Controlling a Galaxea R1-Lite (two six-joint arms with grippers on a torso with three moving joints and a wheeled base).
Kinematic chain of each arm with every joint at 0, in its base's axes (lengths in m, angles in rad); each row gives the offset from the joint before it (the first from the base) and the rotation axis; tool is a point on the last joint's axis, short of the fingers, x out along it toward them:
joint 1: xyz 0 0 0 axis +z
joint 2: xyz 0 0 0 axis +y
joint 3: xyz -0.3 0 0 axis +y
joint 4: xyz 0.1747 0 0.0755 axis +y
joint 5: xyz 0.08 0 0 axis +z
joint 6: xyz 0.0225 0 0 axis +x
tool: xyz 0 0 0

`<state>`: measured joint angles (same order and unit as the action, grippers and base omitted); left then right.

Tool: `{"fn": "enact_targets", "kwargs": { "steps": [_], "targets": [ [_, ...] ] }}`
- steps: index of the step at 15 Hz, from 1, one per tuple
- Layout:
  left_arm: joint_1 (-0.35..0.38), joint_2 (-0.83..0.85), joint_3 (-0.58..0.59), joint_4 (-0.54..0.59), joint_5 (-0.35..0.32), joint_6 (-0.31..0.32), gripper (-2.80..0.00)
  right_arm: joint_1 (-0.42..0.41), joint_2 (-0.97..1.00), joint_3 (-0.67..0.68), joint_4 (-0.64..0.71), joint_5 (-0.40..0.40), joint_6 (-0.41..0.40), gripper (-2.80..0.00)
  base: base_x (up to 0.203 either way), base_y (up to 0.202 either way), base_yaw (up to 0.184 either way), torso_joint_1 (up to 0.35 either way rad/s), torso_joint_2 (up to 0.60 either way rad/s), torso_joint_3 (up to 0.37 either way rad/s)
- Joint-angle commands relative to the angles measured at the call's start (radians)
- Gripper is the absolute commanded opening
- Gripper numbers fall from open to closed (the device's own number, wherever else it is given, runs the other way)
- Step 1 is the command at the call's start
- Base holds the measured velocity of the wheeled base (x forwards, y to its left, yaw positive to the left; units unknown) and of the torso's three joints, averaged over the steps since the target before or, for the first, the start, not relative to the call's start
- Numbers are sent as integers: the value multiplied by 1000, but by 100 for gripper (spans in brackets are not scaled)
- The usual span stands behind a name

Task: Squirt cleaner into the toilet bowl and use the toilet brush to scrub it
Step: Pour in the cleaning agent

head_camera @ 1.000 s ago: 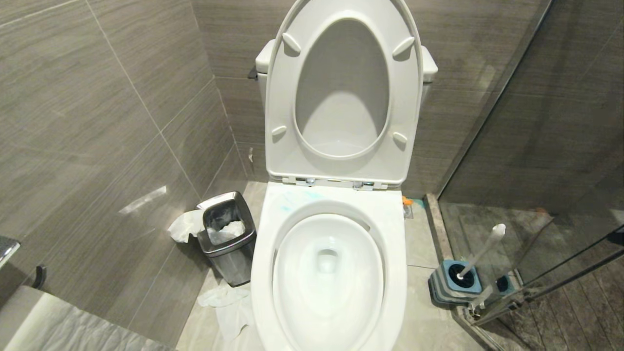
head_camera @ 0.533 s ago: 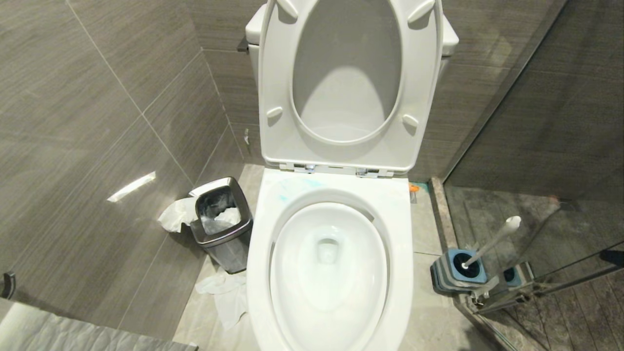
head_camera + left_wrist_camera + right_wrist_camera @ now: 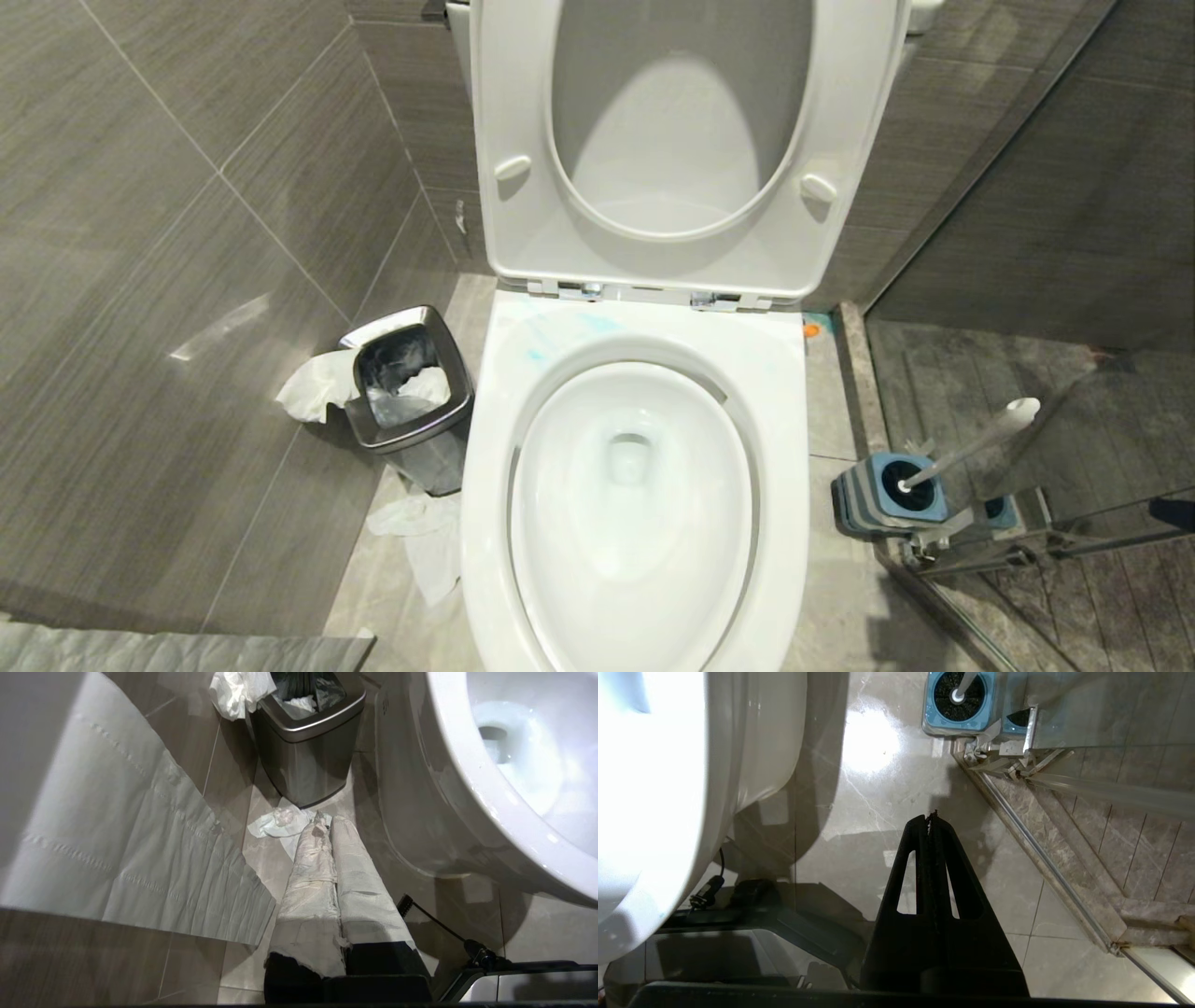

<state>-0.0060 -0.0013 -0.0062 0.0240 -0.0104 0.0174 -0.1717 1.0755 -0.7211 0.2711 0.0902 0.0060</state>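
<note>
A: Where do you find the toilet bowl [image 3: 635, 504] and the brush?

B: You see the bowl straight ahead with its seat and lid [image 3: 686, 149] raised, and pale blue cleaner [image 3: 560, 336] smeared on the rear rim. The toilet brush [image 3: 971, 446] stands to its right, leaning in its blue base [image 3: 887, 499] beside the glass shower door [image 3: 1055, 280].

A: And your grippers?

B: Your right gripper [image 3: 930, 819] is clenched empty above the floor tiles, the brush base [image 3: 959, 702] ahead. Your left gripper [image 3: 324, 821], wrapped in paper, is pressed together near the steel bin [image 3: 306, 742].
</note>
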Motion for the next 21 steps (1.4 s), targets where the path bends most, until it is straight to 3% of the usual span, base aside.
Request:
{"fn": "enact_targets", "kwargs": {
  "steps": [1, 21],
  "targets": [
    [0, 1, 0, 1, 0, -1, -280, 0, -11, 6, 2, 0, 0, -280, 0, 0, 0, 1, 1, -194],
    [0, 1, 3, -9, 0, -2, -280, 0, -60, 187, -4, 40, -3, -280, 0, 0, 0, 4, 1, -198]
  ]
}}
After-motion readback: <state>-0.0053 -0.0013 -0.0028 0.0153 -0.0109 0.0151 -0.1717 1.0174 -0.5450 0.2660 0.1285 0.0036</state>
